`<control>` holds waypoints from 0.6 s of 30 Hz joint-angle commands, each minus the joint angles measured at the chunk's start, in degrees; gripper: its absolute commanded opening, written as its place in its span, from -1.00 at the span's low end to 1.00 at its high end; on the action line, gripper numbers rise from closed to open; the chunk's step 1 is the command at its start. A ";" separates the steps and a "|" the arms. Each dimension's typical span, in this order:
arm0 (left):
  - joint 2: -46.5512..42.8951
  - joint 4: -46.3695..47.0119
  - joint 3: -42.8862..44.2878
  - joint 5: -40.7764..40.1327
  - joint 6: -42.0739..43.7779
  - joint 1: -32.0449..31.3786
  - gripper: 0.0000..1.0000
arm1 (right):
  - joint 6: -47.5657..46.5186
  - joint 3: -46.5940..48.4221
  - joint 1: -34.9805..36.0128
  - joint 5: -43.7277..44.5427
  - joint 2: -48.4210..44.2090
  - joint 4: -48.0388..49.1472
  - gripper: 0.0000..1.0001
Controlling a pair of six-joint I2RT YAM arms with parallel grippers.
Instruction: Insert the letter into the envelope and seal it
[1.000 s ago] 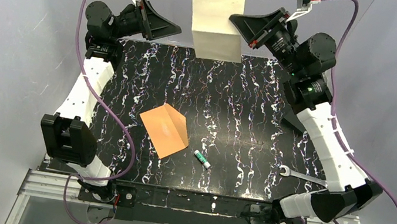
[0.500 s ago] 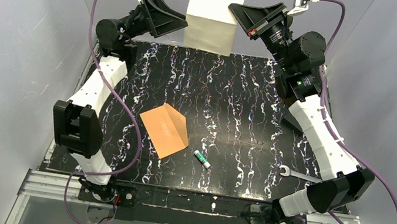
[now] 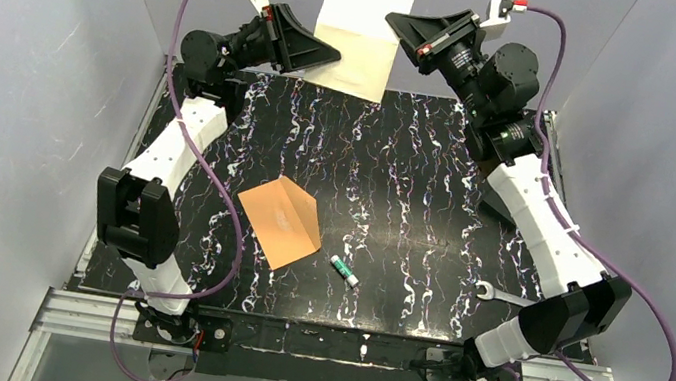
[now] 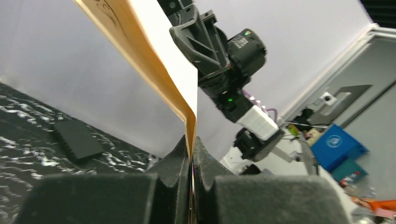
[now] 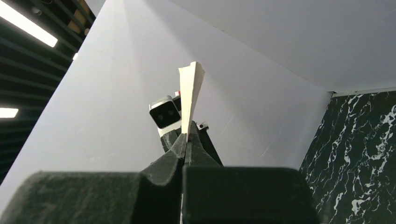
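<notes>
Left end effector (image 3: pixel 337 53) and right end effector (image 3: pixel 390 22) both pinching raised letter (image 3: pixel 357 34), envelope (image 3: pixel 281 220) below on marbled table (image 3: pixel 415 192), grey walls (image 3: pixel 14 102)

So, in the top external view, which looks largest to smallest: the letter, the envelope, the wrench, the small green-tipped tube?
1. letter: it is raised nearer the camera.
2. envelope
3. wrench
4. green-tipped tube

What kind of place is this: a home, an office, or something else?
Probably a robot laboratory cell: plain pale walls enclose a black marbled table, an aluminium rail runs along its near edge, and a wrench lies on it.
</notes>
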 commanded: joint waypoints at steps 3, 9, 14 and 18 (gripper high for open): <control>-3.38 -5.46 2.41 2.75 8.08 0.02 -1.00 | -4.06 4.41 -0.29 2.07 -1.08 -11.39 -0.72; -3.50 -8.79 2.83 4.34 9.42 0.05 -1.00 | -9.99 -0.36 -2.30 -1.17 -4.09 -8.26 0.15; -3.98 -10.75 2.59 5.78 10.13 0.03 -1.00 | -30.39 6.05 -3.84 -7.71 -3.48 -17.24 0.66; -4.82 -11.16 1.52 7.46 10.54 0.01 -1.00 | -45.23 8.92 -3.94 -19.86 -3.28 -17.20 0.76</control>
